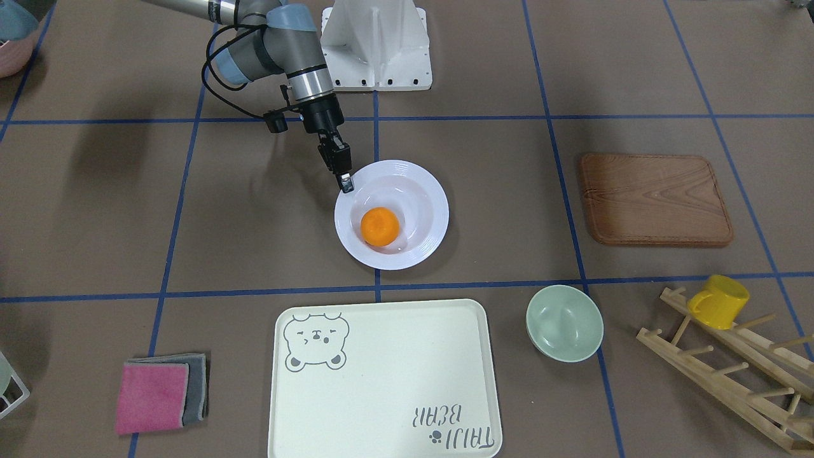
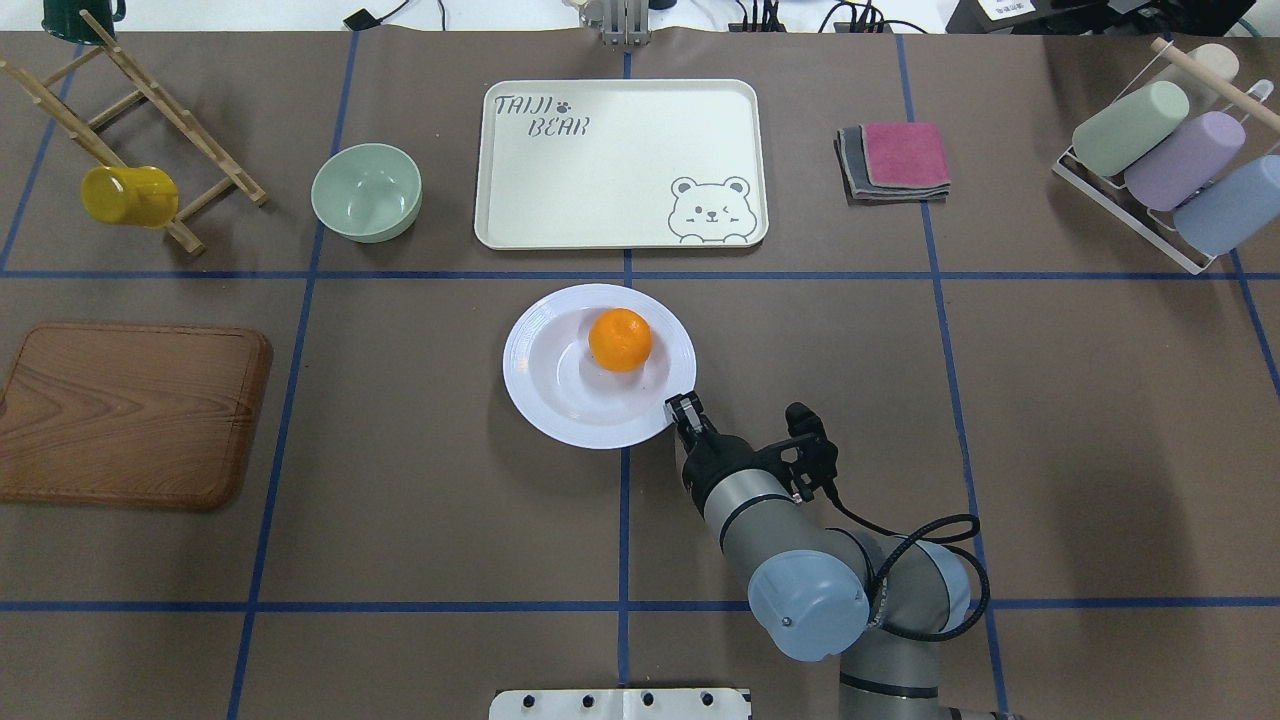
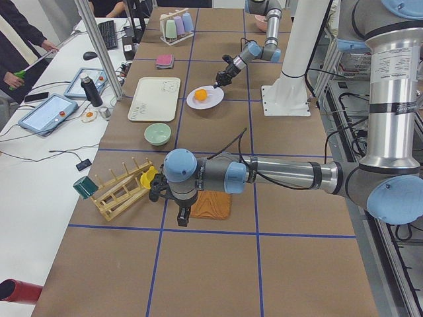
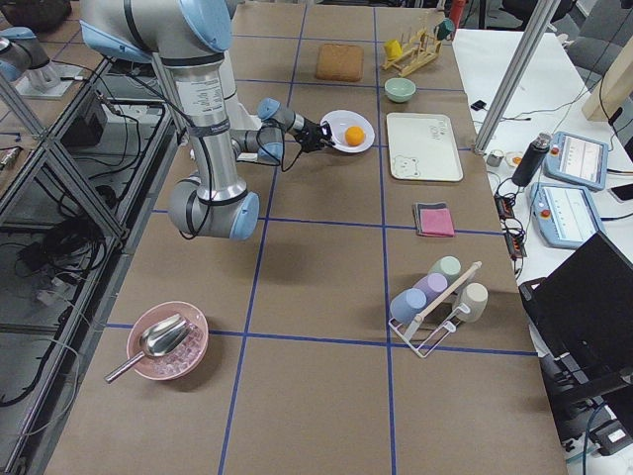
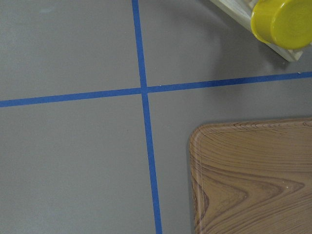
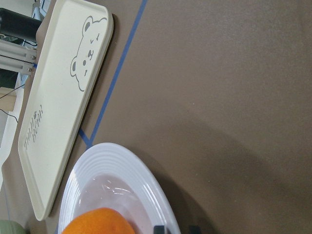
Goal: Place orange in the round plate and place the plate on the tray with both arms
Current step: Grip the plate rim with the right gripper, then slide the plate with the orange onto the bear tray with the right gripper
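Note:
The orange lies in the sunken centre of the white round plate, mid-table. My right gripper is at the plate's rim on the robot's side, with its narrow fingers closed across the rim. In the right wrist view the rim runs between the two fingertips. The cream bear tray lies bare just beyond the plate. My left gripper hangs over the near corner of the wooden board, far from the plate. I cannot tell whether it is open or shut.
A pale-green bowl sits beside the tray. A wooden rack with a yellow cup stands at the table's corner. Folded pink and grey cloths lie on the tray's other side. A rack of pastel cups stands further out.

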Controlling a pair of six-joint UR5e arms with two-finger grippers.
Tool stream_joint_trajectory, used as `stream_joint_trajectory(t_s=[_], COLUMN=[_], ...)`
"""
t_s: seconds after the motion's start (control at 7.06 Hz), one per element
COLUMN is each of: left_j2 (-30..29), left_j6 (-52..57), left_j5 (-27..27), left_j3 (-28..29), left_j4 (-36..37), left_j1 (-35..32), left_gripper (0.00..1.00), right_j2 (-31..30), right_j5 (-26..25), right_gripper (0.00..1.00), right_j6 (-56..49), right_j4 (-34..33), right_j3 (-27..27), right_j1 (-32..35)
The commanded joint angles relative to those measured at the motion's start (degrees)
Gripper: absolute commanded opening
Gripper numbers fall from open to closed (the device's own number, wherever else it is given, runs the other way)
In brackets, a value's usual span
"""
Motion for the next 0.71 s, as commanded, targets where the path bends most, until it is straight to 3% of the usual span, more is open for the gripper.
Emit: stream_joint_trajectory(t_s=[0.0,0.28,0.57], left_j2=[0.00,0.00,0.00], left_j6=[0.00,-0.44,-0.44], left_j5=[0.00,0.00,0.00], left_j3=[-0.15,-0.42,-0.50], left_j4=[0.00,0.00,0.00], left_j1=[0.00,0.00,0.00], left_gripper=[0.98,0.98,0.98], right_j2=[-0.03,-0.12,0.23], right_j5=[-4.43,-9.98,-12.11], right_gripper=[0.00,0.00,0.00], right_j6=[0.68,0.59,1.81], right_j4=[0.09,0.26,0.18], right_j3=[2.65,2.84,4.33], right_j1=[0.83,0.92,2.58])
